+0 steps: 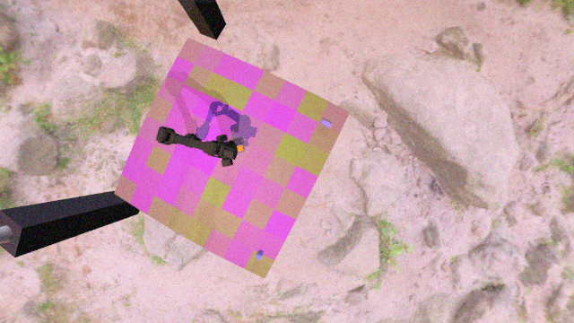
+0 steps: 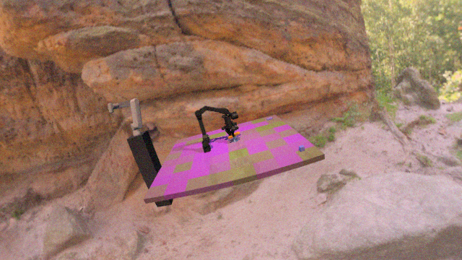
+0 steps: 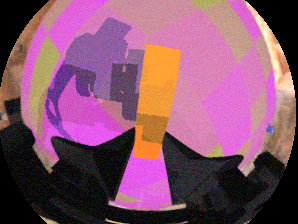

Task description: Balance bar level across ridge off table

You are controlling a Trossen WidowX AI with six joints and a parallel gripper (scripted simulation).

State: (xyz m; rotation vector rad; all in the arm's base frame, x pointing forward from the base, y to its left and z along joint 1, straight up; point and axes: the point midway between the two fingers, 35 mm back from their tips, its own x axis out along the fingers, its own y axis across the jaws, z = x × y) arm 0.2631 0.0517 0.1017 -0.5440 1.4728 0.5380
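Note:
My gripper [image 1: 236, 150] [image 2: 232, 133] [image 3: 149, 132] is shut on an orange bar [image 1: 240, 148] [image 2: 234, 136] [image 3: 154, 96] and holds it by one end, a little above the checkered pink and olive table [image 1: 278, 224] [image 2: 216, 177] near its middle. In the wrist view the bar runs straight away from the fingers over the arm's purple shadow. A small lilac block [image 1: 326, 123] [image 2: 269, 118] lies near the table's far corner. A small blue block [image 1: 259, 255] [image 2: 301, 148] lies near another corner. I cannot tell which of them is the ridge; both are far from the bar.
A black post [image 1: 58, 220] [image 2: 144, 155] with another, grey robot arm [image 2: 135, 112] stands at the table's edge behind the arm base. A second black post [image 1: 204, 15] shows at the top. Sand and large rocks surround the table.

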